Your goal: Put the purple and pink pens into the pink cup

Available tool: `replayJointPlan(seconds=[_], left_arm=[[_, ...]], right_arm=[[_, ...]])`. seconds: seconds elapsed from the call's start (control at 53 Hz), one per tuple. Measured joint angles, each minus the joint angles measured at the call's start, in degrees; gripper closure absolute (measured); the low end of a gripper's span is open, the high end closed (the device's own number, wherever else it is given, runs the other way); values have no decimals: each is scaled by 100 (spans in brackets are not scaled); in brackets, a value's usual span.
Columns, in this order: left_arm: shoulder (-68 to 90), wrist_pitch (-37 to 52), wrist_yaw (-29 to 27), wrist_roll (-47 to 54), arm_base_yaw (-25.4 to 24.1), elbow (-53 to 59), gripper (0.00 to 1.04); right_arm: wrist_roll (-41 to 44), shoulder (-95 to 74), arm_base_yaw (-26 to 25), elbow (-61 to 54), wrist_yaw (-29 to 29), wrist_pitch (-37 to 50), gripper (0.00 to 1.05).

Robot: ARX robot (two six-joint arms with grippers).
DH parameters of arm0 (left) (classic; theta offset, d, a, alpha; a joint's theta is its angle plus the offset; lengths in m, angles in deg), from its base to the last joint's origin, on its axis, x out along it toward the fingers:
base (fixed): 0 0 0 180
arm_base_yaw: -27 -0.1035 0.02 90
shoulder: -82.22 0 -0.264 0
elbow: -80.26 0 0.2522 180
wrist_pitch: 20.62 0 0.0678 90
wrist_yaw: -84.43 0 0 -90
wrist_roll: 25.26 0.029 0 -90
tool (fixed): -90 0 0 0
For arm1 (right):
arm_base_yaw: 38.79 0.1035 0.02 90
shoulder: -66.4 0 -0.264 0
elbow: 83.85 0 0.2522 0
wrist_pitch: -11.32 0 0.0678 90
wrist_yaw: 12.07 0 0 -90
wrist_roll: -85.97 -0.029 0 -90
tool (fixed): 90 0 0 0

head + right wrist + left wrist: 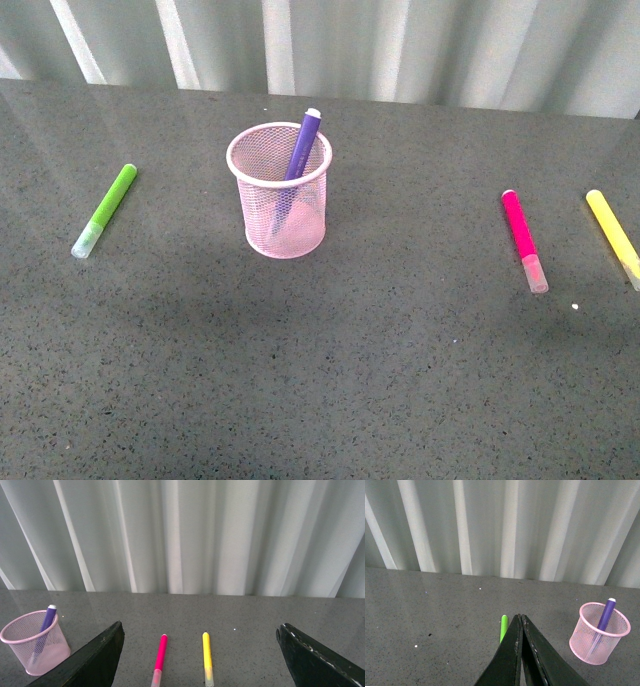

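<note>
Grabbing pink pen (523, 240) mid-barrel with wide right claw (200, 628) looks best for cup (300, 230) drop; left claw (520, 617) closed, empty.

I seem to be in a plain lab setup: grey speckled table (320, 390), pale pleated curtain (420, 45) along its far edge.

Grey speckled table (300, 390) with pink cup (285, 215), green marker (108, 207), pink pen (522, 235), yellow marker (612, 232)

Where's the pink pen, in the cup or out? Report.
Out. The pink pen lies flat on the table, right of the pink cup, which holds only the purple pen.
</note>
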Motion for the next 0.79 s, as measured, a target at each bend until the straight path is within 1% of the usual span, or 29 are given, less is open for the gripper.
replayJointPlan(seconds=[0.113, 0.434, 0.792], left_arm=[[-481, -448, 0, -2, 0, 2, 101], [-1327, -1259, 0, 0, 0, 2, 101], [-1958, -1888, 0, 0, 0, 2, 101]], right_arm=[[0, 0, 0, 0, 0, 0, 7], [0, 0, 0, 0, 0, 0, 7], [0, 0, 0, 0, 0, 0, 7]])
